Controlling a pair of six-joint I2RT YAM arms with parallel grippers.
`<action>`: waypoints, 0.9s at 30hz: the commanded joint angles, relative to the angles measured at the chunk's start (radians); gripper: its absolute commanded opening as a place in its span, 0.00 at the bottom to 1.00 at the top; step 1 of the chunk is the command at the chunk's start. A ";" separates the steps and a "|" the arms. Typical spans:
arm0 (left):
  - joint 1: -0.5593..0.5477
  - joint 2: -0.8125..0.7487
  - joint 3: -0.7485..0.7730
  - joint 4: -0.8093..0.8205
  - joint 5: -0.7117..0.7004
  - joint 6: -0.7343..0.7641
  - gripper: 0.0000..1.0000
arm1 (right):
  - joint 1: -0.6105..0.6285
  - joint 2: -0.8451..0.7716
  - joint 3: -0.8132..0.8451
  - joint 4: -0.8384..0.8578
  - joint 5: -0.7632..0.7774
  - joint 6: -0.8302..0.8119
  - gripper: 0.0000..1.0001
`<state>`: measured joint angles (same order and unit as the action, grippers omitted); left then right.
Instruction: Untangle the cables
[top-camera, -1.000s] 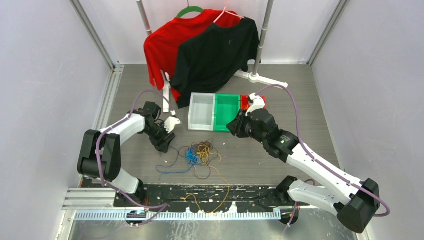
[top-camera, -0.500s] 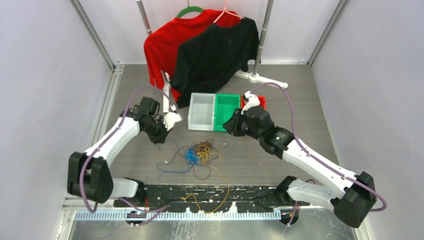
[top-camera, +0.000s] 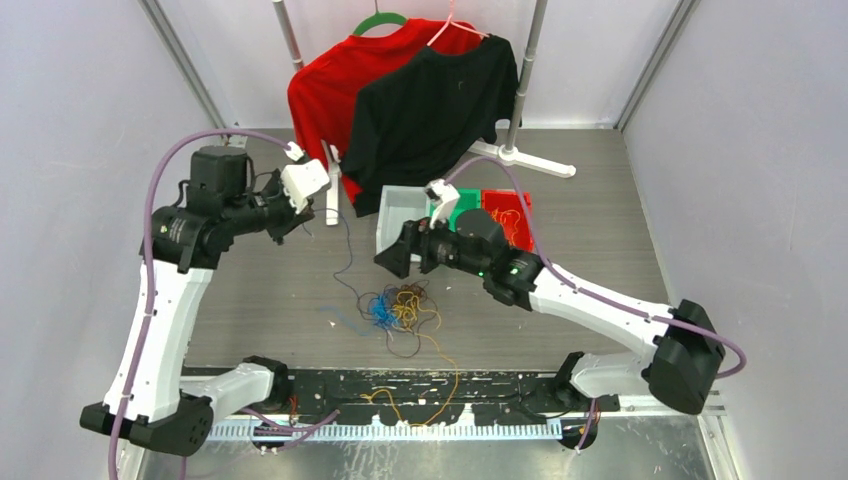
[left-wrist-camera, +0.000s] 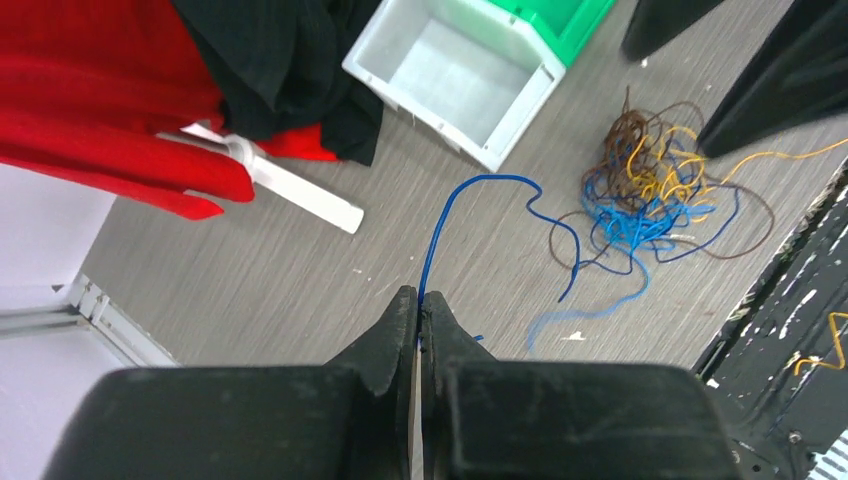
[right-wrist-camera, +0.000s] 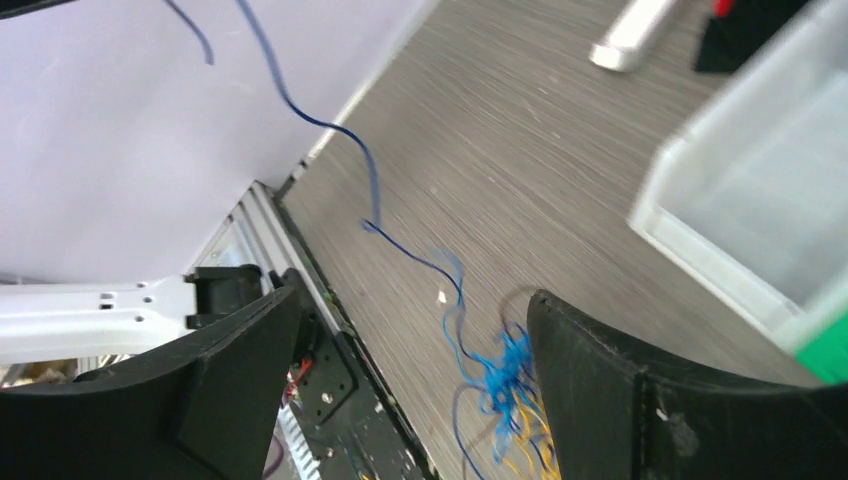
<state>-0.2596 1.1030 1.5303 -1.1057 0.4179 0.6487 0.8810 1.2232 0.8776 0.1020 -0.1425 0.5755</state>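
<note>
Left end effector (left-wrist-camera: 418, 303) pinches one blue cable (left-wrist-camera: 438, 225); one tangle (left-wrist-camera: 648, 190).

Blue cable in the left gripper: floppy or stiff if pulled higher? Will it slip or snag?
Likely floppy: the blue cable hangs in loose curves from the shut left gripper. Probably light, being very thin. It may snag rather than slide free, since its far end runs into the tangle with yellow and brown strands.

One red shirt (top-camera: 325, 90), one black shirt (top-camera: 430, 110), three bins (top-camera: 388, 215), one left gripper (left-wrist-camera: 418, 305), one right gripper (right-wrist-camera: 412, 300), one tangle of cables (top-camera: 400, 308).
</note>
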 joint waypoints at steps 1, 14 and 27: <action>0.000 -0.024 0.078 -0.011 0.077 -0.095 0.00 | 0.065 0.078 0.145 0.173 -0.032 -0.107 0.89; -0.001 -0.013 0.320 0.068 0.102 -0.187 0.00 | 0.183 0.369 0.332 0.186 -0.011 -0.124 0.85; -0.001 -0.061 0.358 0.564 -0.126 -0.286 0.00 | 0.207 0.475 0.280 0.237 -0.043 -0.030 0.65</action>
<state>-0.2600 1.0702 1.8378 -0.8112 0.3889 0.4023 1.0782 1.6802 1.1614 0.2615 -0.1776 0.5091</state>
